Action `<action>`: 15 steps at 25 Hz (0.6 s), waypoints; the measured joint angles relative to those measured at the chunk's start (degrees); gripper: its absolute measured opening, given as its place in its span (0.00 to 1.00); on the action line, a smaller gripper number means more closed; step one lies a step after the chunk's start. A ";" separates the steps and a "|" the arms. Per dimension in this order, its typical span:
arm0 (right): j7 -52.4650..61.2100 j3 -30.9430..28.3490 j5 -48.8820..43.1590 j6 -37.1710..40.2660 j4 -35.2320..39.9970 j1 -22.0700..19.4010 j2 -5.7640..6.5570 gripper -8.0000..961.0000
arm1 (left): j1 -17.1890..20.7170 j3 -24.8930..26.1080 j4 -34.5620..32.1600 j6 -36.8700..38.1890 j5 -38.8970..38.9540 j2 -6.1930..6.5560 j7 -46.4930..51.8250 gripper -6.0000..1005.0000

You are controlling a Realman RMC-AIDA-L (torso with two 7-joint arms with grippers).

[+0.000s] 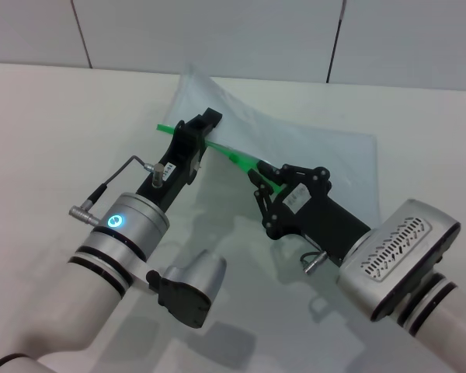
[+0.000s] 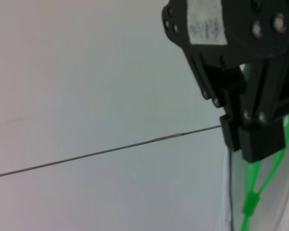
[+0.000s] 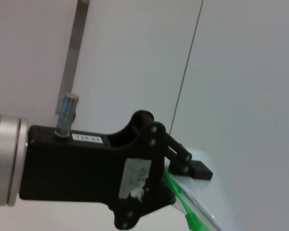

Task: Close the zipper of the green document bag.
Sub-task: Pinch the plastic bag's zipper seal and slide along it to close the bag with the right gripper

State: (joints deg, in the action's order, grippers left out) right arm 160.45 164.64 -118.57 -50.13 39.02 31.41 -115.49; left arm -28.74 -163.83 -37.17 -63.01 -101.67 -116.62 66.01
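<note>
The green document bag (image 1: 311,148), a translucent pale pouch, hangs lifted above the table between both arms. Its zipper (image 1: 233,155) is the bright green strip running along the near edge. My left gripper (image 1: 206,124) is shut on that strip near its left end. The left wrist view shows the right gripper clamped on the zipper (image 2: 260,178), which splits into two strands up to a small slider tab (image 2: 249,204). My right gripper (image 1: 260,175) is shut on the strip farther right. In the right wrist view the left gripper (image 3: 195,171) holds the zipper (image 3: 176,192).
The white table (image 1: 46,116) stretches out to the left and under the bag. A tiled wall (image 1: 217,31) rises behind it. The left arm's camera housing (image 1: 190,287) sits low between the two arms.
</note>
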 joint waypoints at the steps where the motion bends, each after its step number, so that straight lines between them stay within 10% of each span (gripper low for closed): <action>1: -0.01 0.11 -0.25 -0.33 0.11 0.00 0.01 0.21 | 0.00 0.00 0.00 0.00 0.00 0.00 0.00 0.09; 9: -0.06 0.14 -3.79 -1.24 0.19 -0.02 -0.09 0.21 | 0.00 0.00 0.00 0.00 -0.13 0.07 0.00 0.09; 15: -0.07 -0.17 -3.61 -1.27 0.17 -0.06 -0.09 0.40 | 0.00 0.00 -0.01 0.00 -0.19 0.09 0.00 0.09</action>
State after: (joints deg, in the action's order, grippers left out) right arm 160.38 164.47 -122.18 -51.41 39.19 31.35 -115.58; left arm -28.74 -163.83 -37.18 -63.01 -101.86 -116.54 66.01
